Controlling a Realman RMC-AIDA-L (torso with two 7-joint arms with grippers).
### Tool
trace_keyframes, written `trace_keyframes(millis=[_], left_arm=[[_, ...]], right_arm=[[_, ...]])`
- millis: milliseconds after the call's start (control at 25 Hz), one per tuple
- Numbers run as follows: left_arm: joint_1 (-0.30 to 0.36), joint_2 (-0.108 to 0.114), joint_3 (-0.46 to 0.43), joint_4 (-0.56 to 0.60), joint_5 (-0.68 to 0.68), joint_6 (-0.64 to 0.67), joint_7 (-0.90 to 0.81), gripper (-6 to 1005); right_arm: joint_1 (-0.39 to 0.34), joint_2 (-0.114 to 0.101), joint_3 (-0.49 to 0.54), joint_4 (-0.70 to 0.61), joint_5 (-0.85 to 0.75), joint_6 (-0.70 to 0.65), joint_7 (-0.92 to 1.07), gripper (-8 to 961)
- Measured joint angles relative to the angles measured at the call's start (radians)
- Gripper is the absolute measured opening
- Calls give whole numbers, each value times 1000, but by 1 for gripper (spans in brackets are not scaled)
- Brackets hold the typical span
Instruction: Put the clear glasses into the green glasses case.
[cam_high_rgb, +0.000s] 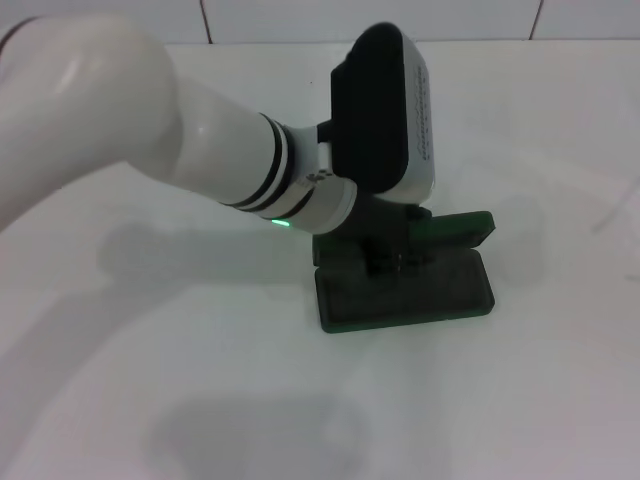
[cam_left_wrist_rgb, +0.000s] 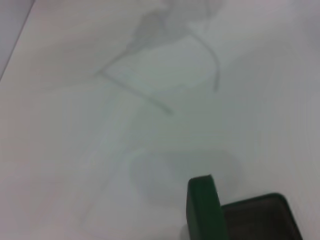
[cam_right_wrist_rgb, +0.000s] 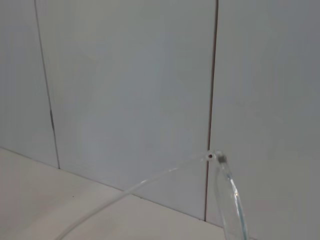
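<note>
White tabletop | left claw over open dark green hard case, grip unclear | transparent thin-framed glasses seen near right wrist | next: probably lower them in.

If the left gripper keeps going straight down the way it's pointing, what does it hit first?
Most likely the open green glasses case right beneath the left gripper; the wrist hides the gap between them, so the depth is uncertain.

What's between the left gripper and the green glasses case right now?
Nothing that shows. In the head view the left gripper hangs just over the tray of the open green case, and no object is visible in the gap.
</note>
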Motion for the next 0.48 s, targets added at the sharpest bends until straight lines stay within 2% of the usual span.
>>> trace_keyframes(millis=[320, 480], left_arm=[[31, 1, -68, 95, -22, 51, 5, 424], [38, 0, -131, 134, -48, 109, 5, 425]], right_arm=[[0, -2, -1, 12, -1, -3, -9, 116], [0, -2, -2, 12, -1, -16, -12, 117]])
